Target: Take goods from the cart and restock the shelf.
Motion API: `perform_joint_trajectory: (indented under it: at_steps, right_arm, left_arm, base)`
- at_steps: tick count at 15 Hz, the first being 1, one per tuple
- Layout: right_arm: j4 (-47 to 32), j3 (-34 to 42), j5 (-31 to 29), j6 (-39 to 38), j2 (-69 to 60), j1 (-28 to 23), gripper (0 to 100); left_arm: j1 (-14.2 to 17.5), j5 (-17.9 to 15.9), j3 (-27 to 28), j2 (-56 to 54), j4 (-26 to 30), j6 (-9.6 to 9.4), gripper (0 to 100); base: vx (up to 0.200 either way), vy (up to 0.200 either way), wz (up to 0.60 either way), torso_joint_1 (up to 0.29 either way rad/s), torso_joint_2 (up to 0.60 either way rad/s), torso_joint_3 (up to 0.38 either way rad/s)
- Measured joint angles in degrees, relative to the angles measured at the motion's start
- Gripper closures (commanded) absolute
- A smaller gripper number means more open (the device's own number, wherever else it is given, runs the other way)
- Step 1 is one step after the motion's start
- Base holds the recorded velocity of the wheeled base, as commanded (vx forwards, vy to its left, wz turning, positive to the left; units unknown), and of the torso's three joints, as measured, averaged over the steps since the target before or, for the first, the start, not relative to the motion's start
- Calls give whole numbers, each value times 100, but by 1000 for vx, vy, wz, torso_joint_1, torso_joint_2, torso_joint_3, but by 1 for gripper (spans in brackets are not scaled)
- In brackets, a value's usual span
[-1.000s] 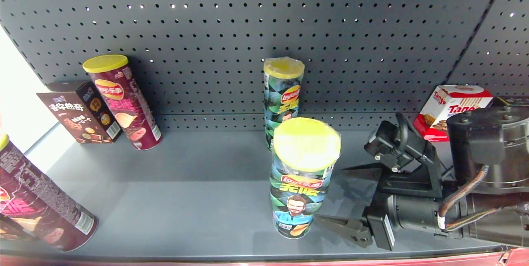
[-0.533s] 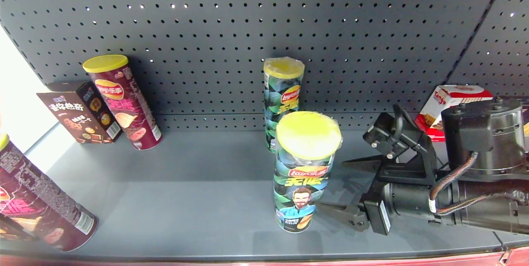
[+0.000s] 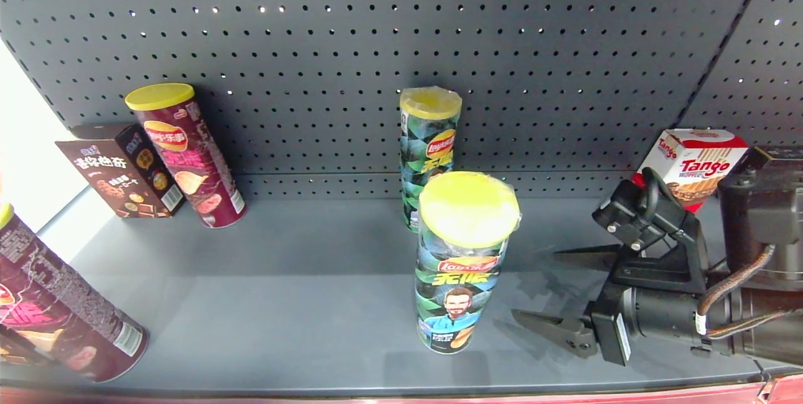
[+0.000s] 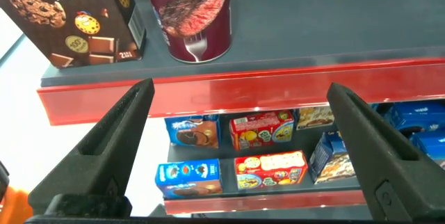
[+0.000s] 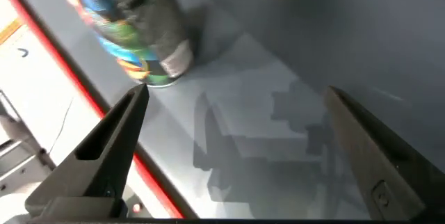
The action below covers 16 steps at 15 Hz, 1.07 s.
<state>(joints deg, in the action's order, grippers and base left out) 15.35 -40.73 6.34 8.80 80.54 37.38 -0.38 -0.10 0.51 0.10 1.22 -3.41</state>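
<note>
A green chips can [image 3: 463, 278] with a yellow lid stands upright near the front of the grey shelf [image 3: 301, 291]; it also appears in the right wrist view [image 5: 139, 36]. A second green can [image 3: 429, 153] stands behind it by the back wall. My right gripper [image 3: 538, 286] is open just right of the front can, fingers pointing at it with a clear gap, and holds nothing [image 5: 236, 90]. My left gripper [image 4: 240, 86] is open and holds nothing, below the shelf's red front edge [image 4: 229, 92].
A maroon chips can [image 3: 187, 156] and a brown cookie box [image 3: 119, 172] stand at the back left, another maroon can [image 3: 59, 303] at the front left. A red-and-white wafer box [image 3: 693, 162] sits at the back right. Lower shelves hold several small boxes [image 4: 261, 130].
My right gripper has drawn back to the right, away from the front green can. The can, close beside the fingers a second ago, still stands upright.
</note>
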Motion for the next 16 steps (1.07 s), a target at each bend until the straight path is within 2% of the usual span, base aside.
perform_joint_trajectory:
  at_steps: [7,16]
  right_arm:
    - [2,-408,-134,4,283,-61,0]
    - [2,-541,-137,6,549,178,0]
  left_arm:
    - [11,0,-7,0,-2,9,0]
    - [9,0,1,0,1,27,0]
  base:
    - [0,0,0,0,0,0]
    - [0,0,0,0,0,0]
